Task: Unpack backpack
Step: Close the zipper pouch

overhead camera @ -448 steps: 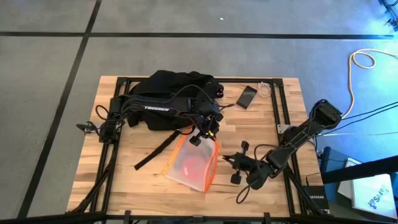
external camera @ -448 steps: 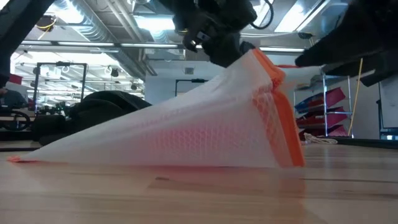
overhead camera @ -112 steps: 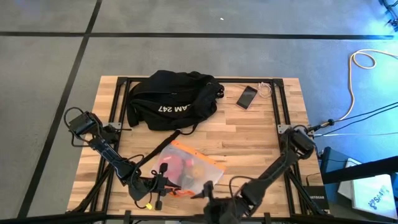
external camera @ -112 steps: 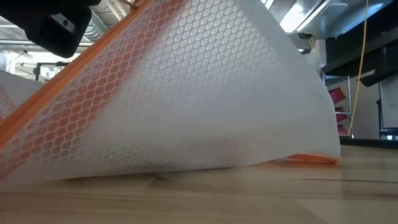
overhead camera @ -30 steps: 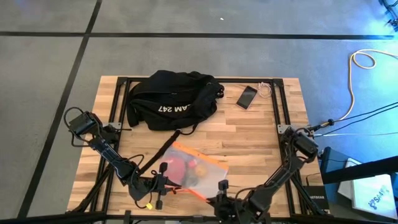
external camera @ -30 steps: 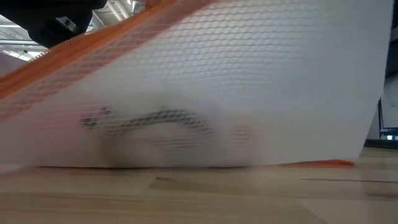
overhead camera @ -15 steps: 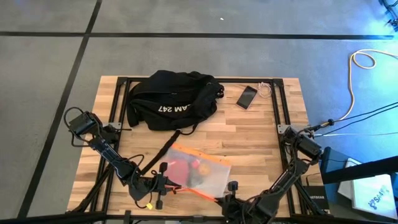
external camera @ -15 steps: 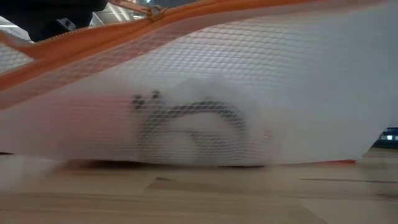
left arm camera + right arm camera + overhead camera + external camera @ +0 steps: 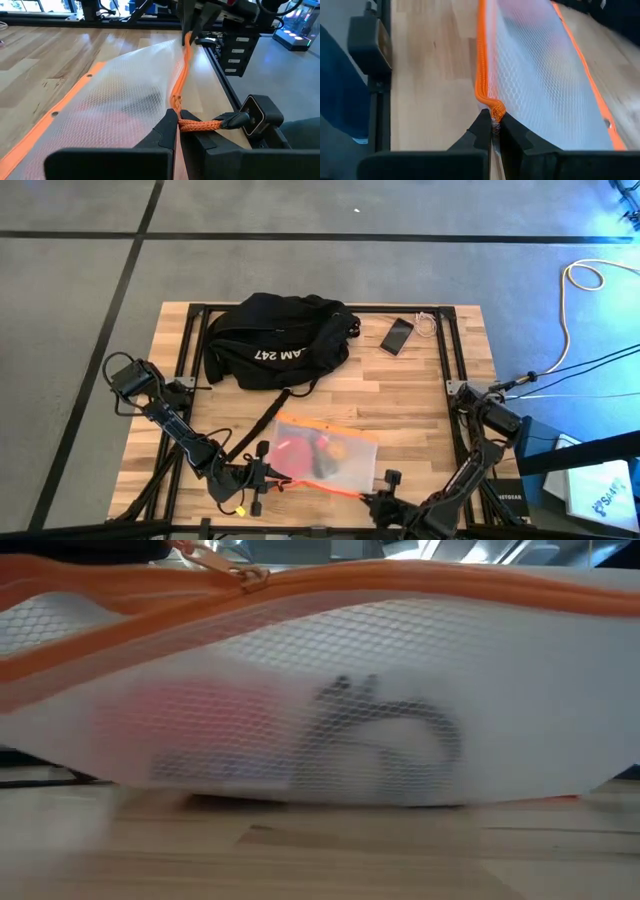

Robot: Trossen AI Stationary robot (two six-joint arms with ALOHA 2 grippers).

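The black backpack [image 9: 275,340] with white "AM 247" lettering lies at the table's far side, one strap [image 9: 255,425] trailing toward the near edge. A white mesh pouch [image 9: 325,453] with orange zip trim lies near the table's near edge, with pink and dark contents [image 9: 385,725] showing through the mesh. My left gripper [image 9: 262,472] is shut at the pouch's left end and my right gripper [image 9: 378,496] is shut at its near right end. The pouch's bottom rests on the table [image 9: 320,802]. My left gripper pinches the orange zip edge at the pouch's left end [image 9: 176,106], beside an orange cord loop [image 9: 200,125], coming level from the table's left. That end is raised. My right gripper pinches the orange zip edge [image 9: 492,107] at the pouch's near right end between its two fingers, along the edge. The zip edge [image 9: 400,575] runs taut between both grippers.
A small black phone [image 9: 397,335] and a white cable [image 9: 428,325] lie at the far right of the table. Bare wood [image 9: 410,395] shows between backpack and pouch. The black table frame rails [image 9: 448,370] run along both sides.
My right gripper has moved toward the table's right along the near edge, still shut on the orange edge. The pouch's near right end has followed it, so the pouch is spread wider and lower, its zip edge drawn taut. The left end has stayed in place.
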